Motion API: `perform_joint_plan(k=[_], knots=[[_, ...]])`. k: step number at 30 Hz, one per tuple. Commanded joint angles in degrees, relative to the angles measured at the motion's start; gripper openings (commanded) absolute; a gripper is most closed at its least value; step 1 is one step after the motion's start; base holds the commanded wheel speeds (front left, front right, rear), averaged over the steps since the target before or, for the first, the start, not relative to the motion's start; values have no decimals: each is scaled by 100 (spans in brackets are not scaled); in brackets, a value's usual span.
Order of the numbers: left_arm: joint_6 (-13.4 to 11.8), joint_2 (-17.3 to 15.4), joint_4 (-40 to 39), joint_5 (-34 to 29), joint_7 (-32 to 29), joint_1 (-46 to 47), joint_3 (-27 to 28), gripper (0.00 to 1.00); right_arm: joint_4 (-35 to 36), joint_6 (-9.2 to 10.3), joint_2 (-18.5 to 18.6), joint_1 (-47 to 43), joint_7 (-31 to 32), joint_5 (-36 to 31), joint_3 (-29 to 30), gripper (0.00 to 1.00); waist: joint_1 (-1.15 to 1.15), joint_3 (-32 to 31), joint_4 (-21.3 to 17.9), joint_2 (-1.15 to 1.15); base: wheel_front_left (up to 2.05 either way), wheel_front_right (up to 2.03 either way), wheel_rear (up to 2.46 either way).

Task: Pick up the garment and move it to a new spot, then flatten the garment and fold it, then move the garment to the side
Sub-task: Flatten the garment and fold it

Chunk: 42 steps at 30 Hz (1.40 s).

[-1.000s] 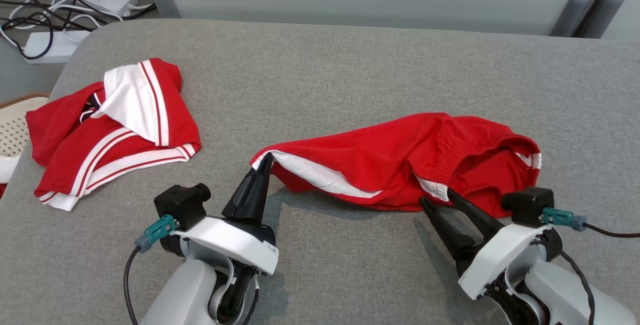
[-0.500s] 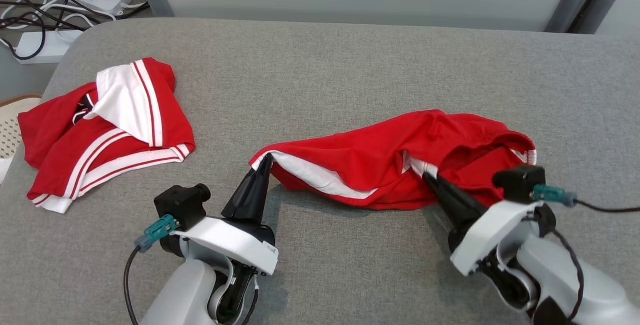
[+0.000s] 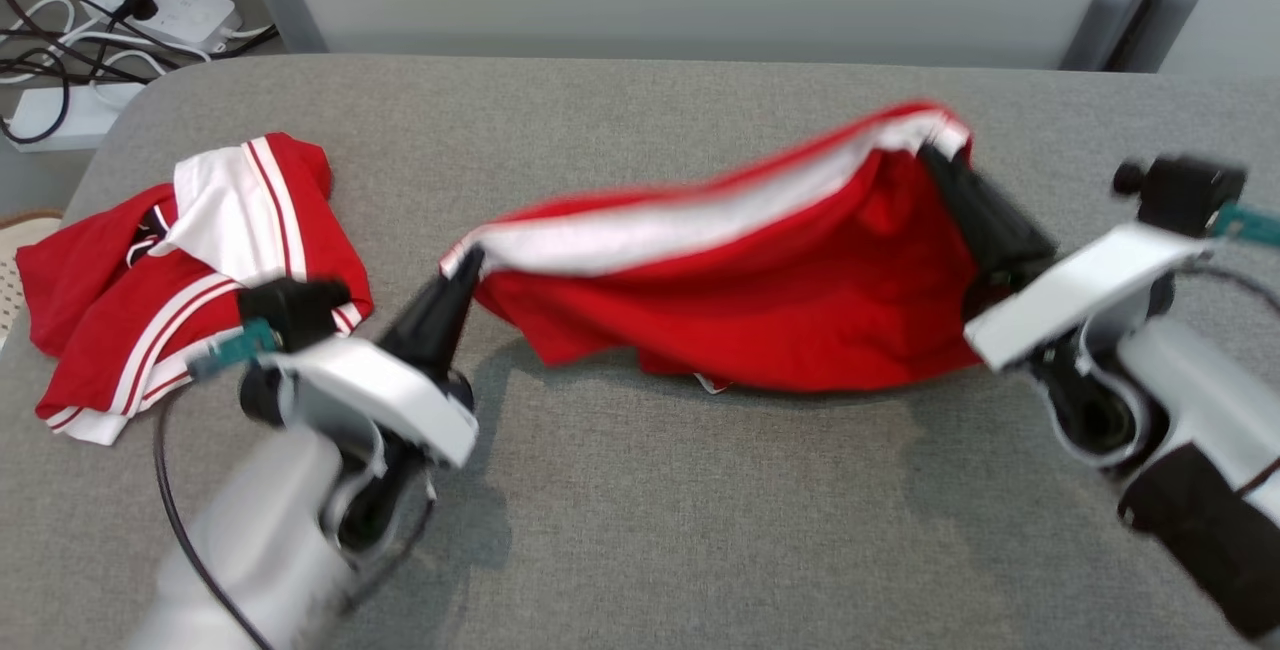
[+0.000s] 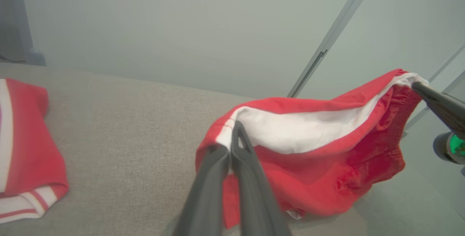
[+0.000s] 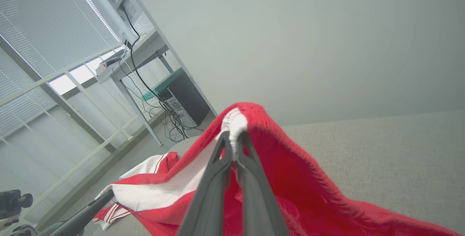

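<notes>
garment: red shorts (image 3: 760, 300) with a white band along the top edge, in the middle of the head view; stretched between both hands, banded edge raised, lower part hanging to the table (image 3: 640, 530). Motion-blurred.
left hand: (image 3: 465, 265) fingers pressed together, pinching the garment's left corner at the white band; same pinch seen close in the left wrist view (image 4: 232, 138).
right hand: (image 3: 935, 155) fingers shut on the garment's white-trimmed right corner, held higher than the left corner; close-up in the right wrist view (image 5: 232, 138).
second garment: (image 3: 190, 260) red with white stripes, crumpled at the left of the table, just beside the left arm, apart from the held one.
beyond table: power strips (image 3: 170, 0) and cables (image 3: 50, 50) upper left; grey posts (image 3: 1100, 25) upper right.
right wrist view, left side: desk (image 5: 145, 47), computer tower (image 5: 185, 98).
</notes>
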State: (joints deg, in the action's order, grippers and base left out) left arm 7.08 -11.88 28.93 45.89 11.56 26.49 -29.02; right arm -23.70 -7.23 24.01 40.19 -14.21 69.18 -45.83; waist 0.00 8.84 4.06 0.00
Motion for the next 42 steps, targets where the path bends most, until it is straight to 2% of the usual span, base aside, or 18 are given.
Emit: perform_joint_plan(k=[1,4,8,12,16,22,26,29,33,38,42], knots=[[41,-279,-87,275,-175,622,78,0,95,-25,107,328,-47,82,34,0,0,26,-23,0,0,0,0],[41,-622,-93,524,-385,1294,-199,0,28,-25,126,820,-36,310,106,0,0,69,-79,0,0,0,0],[41,-910,-74,958,-291,2021,-175,0,-41,-25,138,1333,-58,491,241,0,0,76,-140,0,0,0,0],[41,-1179,-160,1350,-190,2274,-262,0,-7,-25,246,1509,-64,621,276,0,0,34,-184,0,0,0,0],[41,-1513,-366,2164,-1020,1559,-812,0,374,-25,636,1002,1026,1223,-474,0,0,-98,-213,0,0,0,0],[41,-2016,-745,3264,-2728,531,-1422,0,927,-25,1304,210,2812,2251,-1127,0,0,-445,-222,0,0,0,0],[3,-2046,-1119,3478,-2989,103,-1599,0,1374,-25,1346,-90,3127,2422,-1303,0,0,-692,-301,0,0,0,0],[-149,-2007,-1576,3504,-2846,-203,-1632,0,1733,-25,1328,-296,3117,2407,-1396,0,0,-864,-388,0,0,0,0],[-373,-2149,-2207,3348,-2758,-436,-1709,0,2138,-25,1439,-431,3011,2337,-1394,0,0,-950,-460,0,0,0,0],[-924,-2245,-3341,3344,-2399,-879,-1579,0,2849,-25,1654,-754,2431,2268,-1180,0,0,-928,-508,0,0,0,0],[-1300,-2133,-3736,3474,-2056,-1337,-1492,0,3048,-25,1697,-1140,2141,2293,-1229,0,0,-667,-511,0,0,0,0]])
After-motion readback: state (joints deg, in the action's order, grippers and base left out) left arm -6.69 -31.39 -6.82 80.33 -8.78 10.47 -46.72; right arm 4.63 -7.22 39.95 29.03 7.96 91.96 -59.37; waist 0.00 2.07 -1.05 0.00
